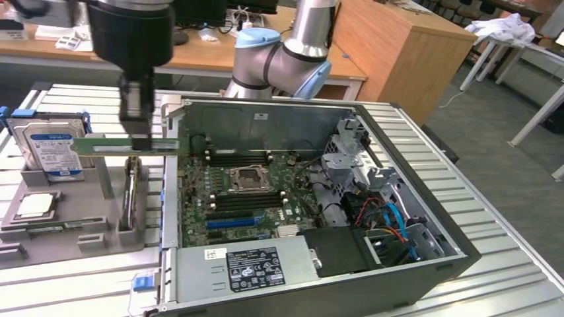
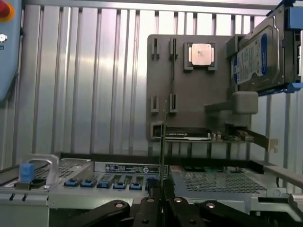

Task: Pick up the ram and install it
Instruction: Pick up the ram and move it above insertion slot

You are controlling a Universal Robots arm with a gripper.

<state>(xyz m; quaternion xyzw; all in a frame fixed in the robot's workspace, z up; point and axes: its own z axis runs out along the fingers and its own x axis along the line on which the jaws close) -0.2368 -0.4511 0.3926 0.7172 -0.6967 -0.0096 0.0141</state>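
Observation:
My gripper (image 1: 137,135) hangs above the grey parts holder (image 1: 99,228), at the exterior view's left of the open computer case (image 1: 264,117). It is shut on the ram (image 1: 104,146), a long green stick held level and edge-up in the air. One end of the stick reaches over the case's left wall. In the wrist view the ram (image 2: 163,142) appears edge-on as a thin line rising from between the black fingers of the gripper (image 2: 162,204). The motherboard (image 1: 242,191) lies inside the case with its dark memory slots beside the processor socket.
A blue-labelled hard drive (image 1: 53,150) stands in the holder and a square silver processor (image 1: 35,206) lies beside it. A flat card (image 1: 131,198) stands upright in a holder slot below the ram. Power supply (image 1: 251,267) and cables (image 1: 387,218) fill the case's near end.

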